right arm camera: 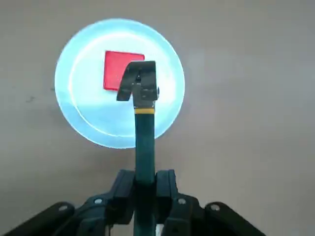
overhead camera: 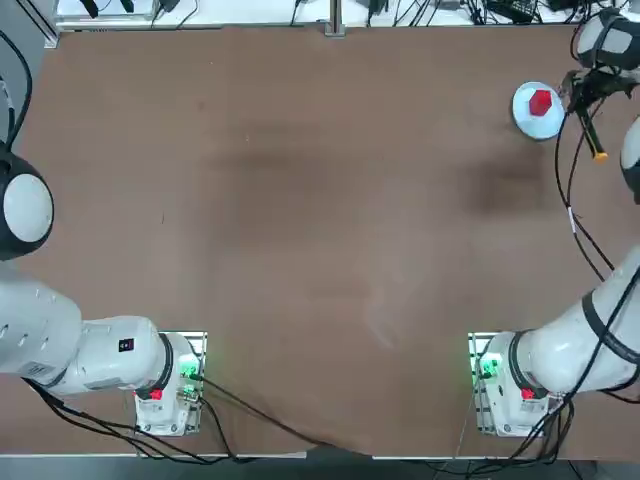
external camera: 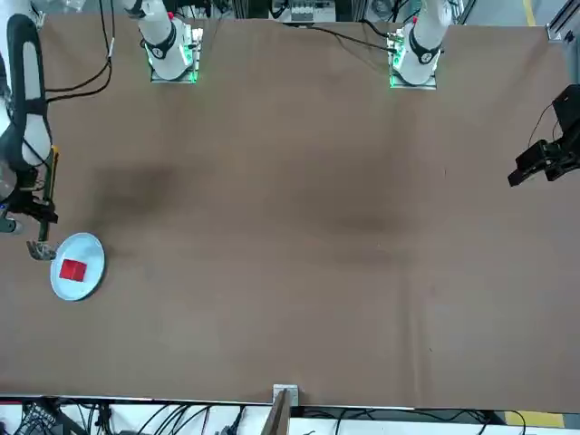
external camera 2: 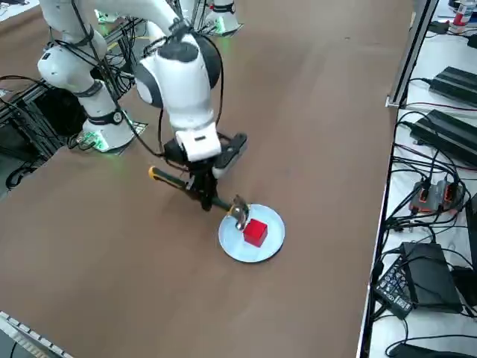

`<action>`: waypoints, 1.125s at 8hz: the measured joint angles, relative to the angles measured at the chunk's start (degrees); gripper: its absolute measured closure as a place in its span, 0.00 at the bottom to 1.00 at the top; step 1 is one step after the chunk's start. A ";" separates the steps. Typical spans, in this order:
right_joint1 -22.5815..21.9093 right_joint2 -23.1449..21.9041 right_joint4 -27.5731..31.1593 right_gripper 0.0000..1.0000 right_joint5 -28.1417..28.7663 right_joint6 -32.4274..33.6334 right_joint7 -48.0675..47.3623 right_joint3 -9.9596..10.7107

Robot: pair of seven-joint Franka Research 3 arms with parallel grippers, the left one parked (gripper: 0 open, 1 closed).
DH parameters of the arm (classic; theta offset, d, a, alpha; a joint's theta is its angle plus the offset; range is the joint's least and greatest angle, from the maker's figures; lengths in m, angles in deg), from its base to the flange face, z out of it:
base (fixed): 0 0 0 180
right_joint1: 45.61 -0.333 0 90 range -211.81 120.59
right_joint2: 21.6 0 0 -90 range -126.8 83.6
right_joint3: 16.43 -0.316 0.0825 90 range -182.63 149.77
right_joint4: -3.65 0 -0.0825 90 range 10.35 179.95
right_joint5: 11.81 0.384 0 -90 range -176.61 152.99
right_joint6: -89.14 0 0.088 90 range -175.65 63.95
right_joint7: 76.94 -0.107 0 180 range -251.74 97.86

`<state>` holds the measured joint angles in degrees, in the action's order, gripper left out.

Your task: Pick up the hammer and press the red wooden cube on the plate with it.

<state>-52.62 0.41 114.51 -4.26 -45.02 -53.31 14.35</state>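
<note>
The hammer (right arm camera: 144, 128) has a slim dark green handle, a thin yellow band just under its small dull metal head, and an orange tip at the far end of the handle, seen in the side view. No brand, label or writing can be read on it, nor on anything else on the table. The right gripper (right arm camera: 145, 189) is clamped tight on the handle part-way along, so the hammer is held off the table, with the head reaching out over the plate (right arm camera: 83, 120).

In the wrist view the head lies over one edge of the cube (right arm camera: 117, 69); whether metal touches wood cannot be told. From the side the head (external camera 2: 239, 211) hangs just beside the cube (external camera 2: 255, 232), above the plate's rim.

The cube is a tiny bright red block with flat faces, sitting a little off the middle of the plate. The plate (external camera 2: 267, 250) is small, round and pale blue-white with a raised rim, and it lies flat on the brown table (overhead camera: 300, 200), near the far right corner in the top view, where gripper (overhead camera: 581, 88), plate (overhead camera: 525, 115) and cube (overhead camera: 541, 102) are close together
</note>
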 joint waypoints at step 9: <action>-0.52 -0.10 -6.49 0.78 6.77 6.55 4.58 -0.56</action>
<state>-53.14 0.30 108.02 2.51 -38.47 -48.73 13.79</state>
